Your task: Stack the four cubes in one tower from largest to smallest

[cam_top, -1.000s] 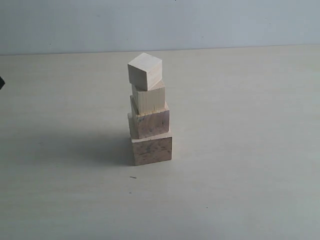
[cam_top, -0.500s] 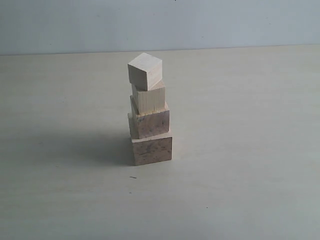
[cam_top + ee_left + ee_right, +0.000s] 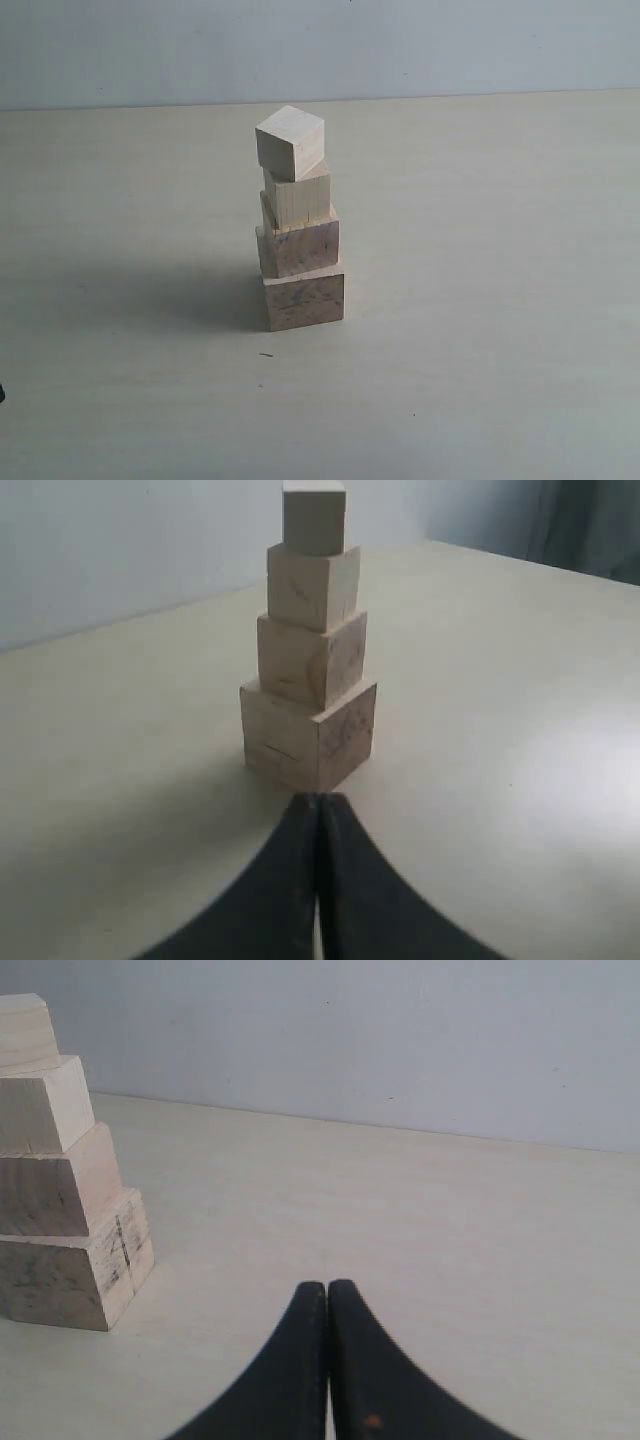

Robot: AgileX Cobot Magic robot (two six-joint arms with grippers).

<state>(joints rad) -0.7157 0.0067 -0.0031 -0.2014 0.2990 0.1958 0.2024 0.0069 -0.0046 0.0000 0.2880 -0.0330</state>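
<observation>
We see the tower (image 3: 298,225) standing on the tabletop (image 3: 500,300), well away from its far edge; our left gripper (image 3: 318,800) and right gripper (image 3: 328,1286) are both closed and empty.

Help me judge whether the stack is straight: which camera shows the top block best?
The exterior view: the top block shows whole, top and two sides, twisted against the block below. The left wrist view catches it face-on at the frame's edge; the right wrist view crops it.
</observation>
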